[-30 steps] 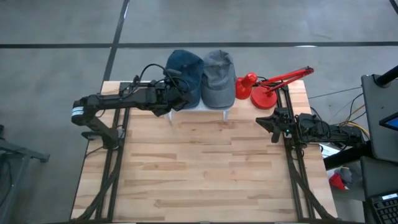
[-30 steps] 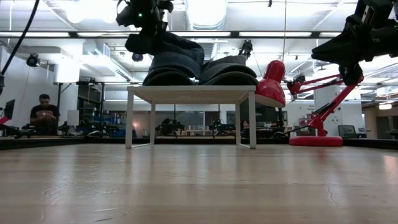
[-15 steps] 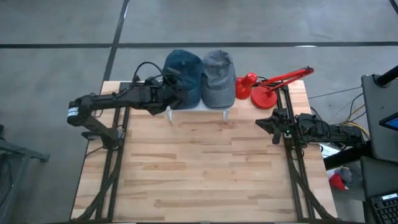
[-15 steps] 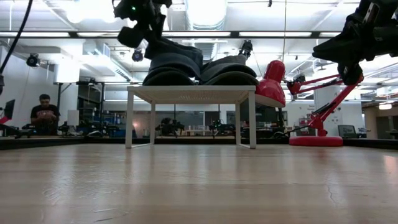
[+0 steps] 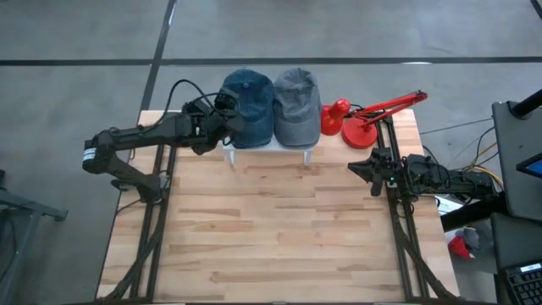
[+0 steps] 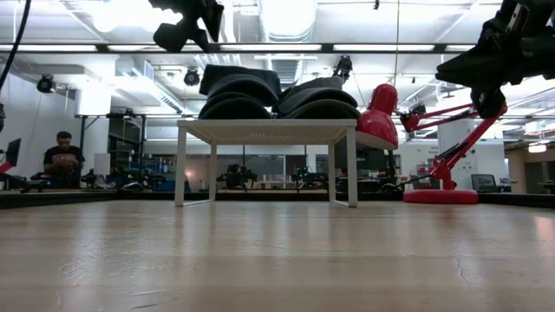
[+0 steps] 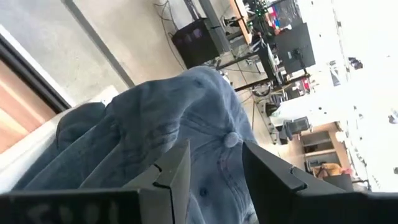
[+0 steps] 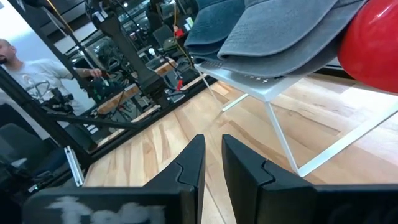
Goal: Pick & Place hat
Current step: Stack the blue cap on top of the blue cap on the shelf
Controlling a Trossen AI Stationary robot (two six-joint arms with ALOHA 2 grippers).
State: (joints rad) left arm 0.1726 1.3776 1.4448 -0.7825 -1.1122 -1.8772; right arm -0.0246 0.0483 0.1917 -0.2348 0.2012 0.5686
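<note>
The blue hat point(image 5: 248, 106) lies on the small white stand point(image 5: 269, 149) at the table's far edge, its long axis running from near to far: the crown rounds toward the far side and the brim end overhangs the stand's near edge. It is a denim cap, faded and mottled, with stitched panels meeting at a fabric button on top, which the left wrist view point(image 7: 186, 149) shows clearly. Just beside it on the right, touching along the side, sits a grey hat point(image 5: 296, 106) turned the same way. In the low view the two show as dark humped stacks point(image 6: 238, 91) on the stand point(image 6: 269, 130).

The left gripper point(image 5: 222, 114) hovers beside the blue hat's left side, raised above the stand's top, with its arm stretched from the table's left edge toward the far side. Its fingers point(image 7: 177, 168) are spread apart with nothing between them, the cap's crown showing past the gap.

The right gripper point(image 5: 360, 165) waits at the table's right edge, fingers point(image 8: 193, 165) a small way apart and holding nothing, near a red desk lamp point(image 5: 356, 119) beside the stand. The wooden table point(image 5: 271, 237) stretches bare toward the near side
</note>
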